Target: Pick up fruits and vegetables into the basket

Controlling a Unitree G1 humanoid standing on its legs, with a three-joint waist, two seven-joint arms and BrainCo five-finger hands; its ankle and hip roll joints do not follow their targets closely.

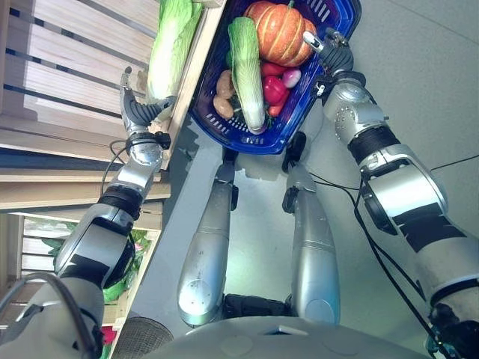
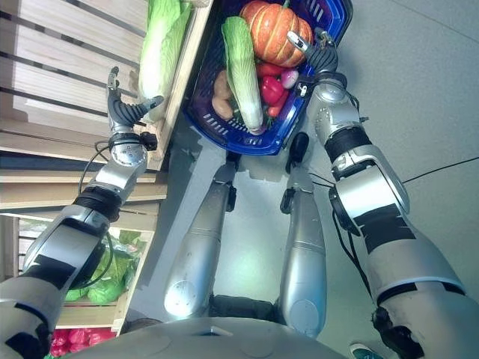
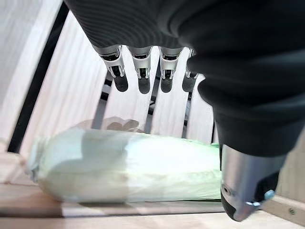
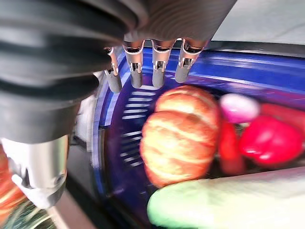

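Note:
A pale green napa cabbage [image 1: 168,45] lies on the wooden shelf, by its front edge. My left hand [image 1: 138,111] is right beside it with straight fingers [image 3: 140,71]; the cabbage [image 3: 128,167] lies between them and the thumb, untouched. My right hand [image 1: 337,56] is open over the right rim of the blue basket [image 1: 224,131], not gripping it. Inside are an orange pumpkin [image 1: 281,30], another napa cabbage [image 1: 247,71], a red pepper [image 1: 273,88], a pink bulb [image 1: 292,77] and potatoes [image 1: 223,97].
The slatted wooden shelf [image 1: 67,82] fills the left side, its front edge touching the basket. Lower crates hold leafy greens [image 2: 105,277] and red produce [image 2: 71,336]. Grey floor [image 1: 419,67] lies to the right.

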